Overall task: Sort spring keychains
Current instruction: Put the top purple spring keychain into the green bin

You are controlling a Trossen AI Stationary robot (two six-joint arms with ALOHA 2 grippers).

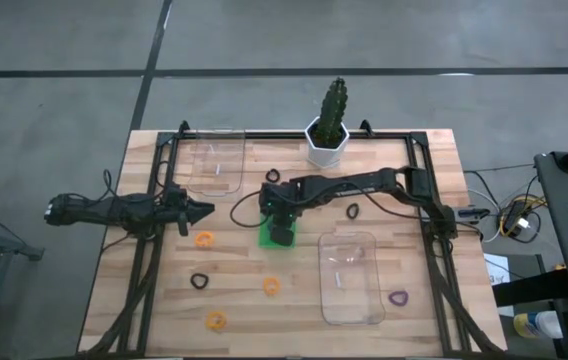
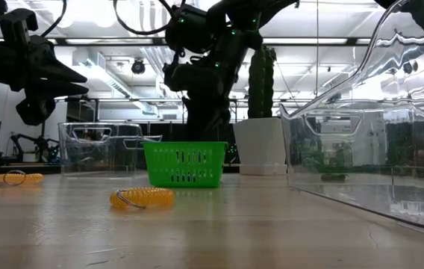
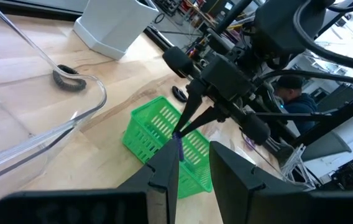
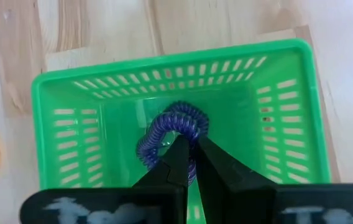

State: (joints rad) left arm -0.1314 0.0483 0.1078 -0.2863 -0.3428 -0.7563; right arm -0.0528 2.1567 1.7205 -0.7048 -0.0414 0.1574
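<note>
While my right gripper [image 4: 187, 149] hangs over the green basket [image 4: 71, 99] mid-worktop, jaws pinched on a purple keychain [image 4: 170, 127], my left gripper [image 1: 204, 210] waits narrowly parted near the left edge. Orange keychains [image 1: 204, 239] dot bare planks.

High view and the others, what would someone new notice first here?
Probably the right claw, shut on a purple spring keychain directly over the green basket at the table's middle. Next, the cactus in its white pot at the far edge, and the orange keychains scattered on the wood near the left claw, which hangs beside the basket holding nothing.
</note>
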